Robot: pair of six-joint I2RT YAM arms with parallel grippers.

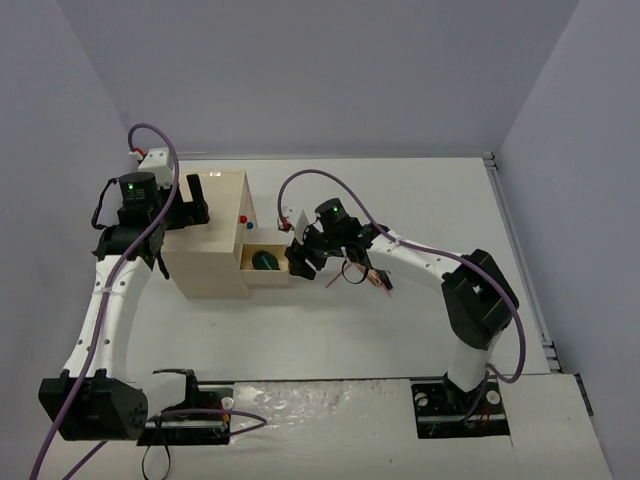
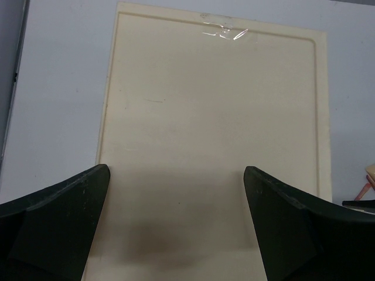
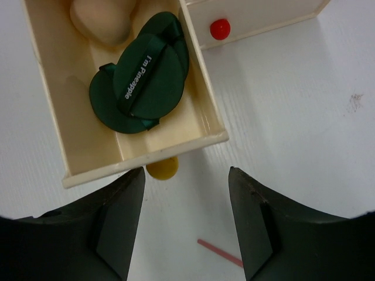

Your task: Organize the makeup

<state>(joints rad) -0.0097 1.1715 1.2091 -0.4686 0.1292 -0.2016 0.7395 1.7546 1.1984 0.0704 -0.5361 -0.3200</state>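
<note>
Near the table's (image 1: 420,200) left edge, the cream box (image 1: 205,240) has its drawer (image 3: 50,111) pulled out. Both tools gape apart: the left tool (image 2: 177,172) is over the box, the right tool (image 3: 186,181) by the yellow knob (image 3: 162,168). The green compacts (image 3: 143,76) and beige puff (image 3: 99,20) lie inside. I think the pink pencils (image 1: 365,275) mid-table get picked up next.

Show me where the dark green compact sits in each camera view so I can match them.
Top external: dark green compact in the open drawer, mid-picture.
Left wrist: not in it; only the cream box top shows.
Right wrist: upper left, in the drawer, below the beige piece.
Shared landmark: the cream box, seen in all three.
</note>
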